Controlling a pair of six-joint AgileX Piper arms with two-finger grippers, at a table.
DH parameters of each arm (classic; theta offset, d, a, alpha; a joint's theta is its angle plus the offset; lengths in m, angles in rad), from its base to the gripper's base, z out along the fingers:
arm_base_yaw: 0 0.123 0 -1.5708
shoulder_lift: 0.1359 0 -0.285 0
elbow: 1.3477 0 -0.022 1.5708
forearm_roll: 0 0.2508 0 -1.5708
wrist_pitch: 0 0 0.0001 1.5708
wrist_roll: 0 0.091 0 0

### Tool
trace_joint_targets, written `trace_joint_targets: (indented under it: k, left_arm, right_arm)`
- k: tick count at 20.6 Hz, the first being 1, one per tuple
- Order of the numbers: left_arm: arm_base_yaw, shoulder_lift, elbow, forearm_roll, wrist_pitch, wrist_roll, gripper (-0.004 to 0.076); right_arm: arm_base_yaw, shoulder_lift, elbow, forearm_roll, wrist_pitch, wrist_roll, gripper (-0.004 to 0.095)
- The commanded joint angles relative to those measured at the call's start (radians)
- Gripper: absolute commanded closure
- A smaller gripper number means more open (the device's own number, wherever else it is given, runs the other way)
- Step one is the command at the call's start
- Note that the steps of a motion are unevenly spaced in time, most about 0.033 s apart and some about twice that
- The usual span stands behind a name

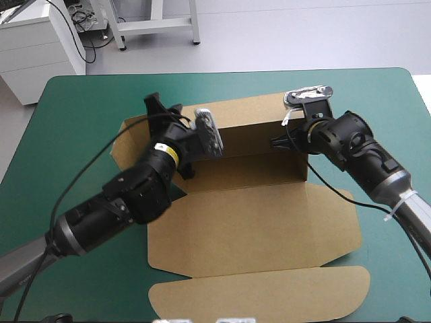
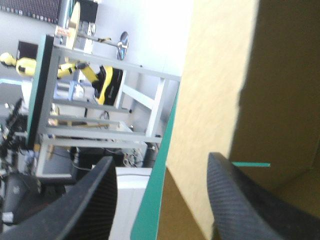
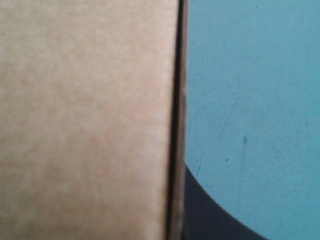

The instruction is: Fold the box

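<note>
The brown box (image 1: 256, 215) lies mid-table with its long back wall (image 1: 259, 138) raised and the lid panel flat toward the near edge, ending in a rounded flap (image 1: 262, 293). My left gripper (image 1: 178, 131) is at the tray's left end. In the left wrist view it (image 2: 160, 160) stands open, and the edge of a raised brown wall (image 2: 215, 90) runs between its fingers. My right gripper (image 1: 283, 142) is at the tray's right end. In the right wrist view brown board (image 3: 85, 120) fills one side, with one black finger (image 3: 210, 215) tight against its edge and the other hidden behind it.
A loose side flap (image 1: 124, 145) of the box sticks out beyond my left gripper. Bare teal-green cover (image 1: 81, 121) shows left of the box, along the far edge and at the right (image 1: 390, 114). The rounded flap reaches close to the table's near edge.
</note>
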State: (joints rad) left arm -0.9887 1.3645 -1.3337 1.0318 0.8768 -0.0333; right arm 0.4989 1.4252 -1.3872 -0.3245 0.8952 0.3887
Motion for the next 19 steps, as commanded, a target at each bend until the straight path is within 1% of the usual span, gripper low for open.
trace_joint_targets:
  k: [1,3,4,5,6,7,8,9,10,12,15,17,19]
  left_arm:
    - [0.147,-0.035,-0.101,-0.116,-0.050,0.033,0.0340]
    - [0.242,-0.035,-0.141,-0.224,-0.052,0.069,0.0339]
    - [0.331,-0.035,-0.172,-0.339,-0.052,0.096,0.0339]
    - [0.366,-0.035,-0.179,-0.385,-0.052,0.107,0.0339]
    - [0.450,-0.035,-0.187,-0.500,-0.048,0.141,0.0339]
    - [0.483,-0.035,-0.187,-0.552,-0.045,0.157,0.0339]
    - [0.567,-0.035,-0.187,-0.695,-0.033,0.201,0.0339]
    - [0.601,-0.035,-0.187,-0.768,-0.026,0.228,0.0339]
    - [0.678,-0.035,-0.187,-0.900,-0.015,0.275,0.0339]
    - [0.758,-0.035,-0.187,-1.021,0.003,0.341,0.0339]
    - [0.797,-0.045,-0.146,-1.059,0.003,0.352,0.0340]
    - [0.797,-0.066,-0.094,-1.066,-0.031,0.350,0.0340]
    - [0.797,-0.108,-0.015,-1.095,-0.106,0.363,0.0340]
  right_arm:
    - [-0.068,-0.016,-0.096,0.085,0.023,-0.101,0.0928]
    - [-0.126,0.004,-0.136,0.176,0.084,-0.174,0.0928]
    - [-0.177,0.026,-0.171,0.249,0.135,-0.230,0.0928]
    - [-0.205,0.039,-0.191,0.280,0.164,-0.260,0.0928]
    - [-0.255,0.072,-0.231,0.324,0.220,-0.297,0.0928]
    - [-0.275,0.093,-0.256,0.353,0.257,-0.323,0.0928]
    - [-0.305,0.142,-0.308,0.373,0.326,-0.349,0.0928]
    - [-0.315,0.170,-0.334,0.373,0.354,-0.360,0.0928]
    - [-0.329,0.217,-0.373,0.374,0.358,-0.369,0.0928]
    - [-0.329,0.291,-0.426,0.375,0.358,-0.389,0.0928]
    - [-0.329,0.433,-0.527,0.375,0.358,-0.389,0.0928]
    - [-0.329,0.526,-0.594,0.378,0.358,-0.394,0.0928]
    - [-0.329,0.619,-0.670,0.380,0.354,-0.394,0.0928]
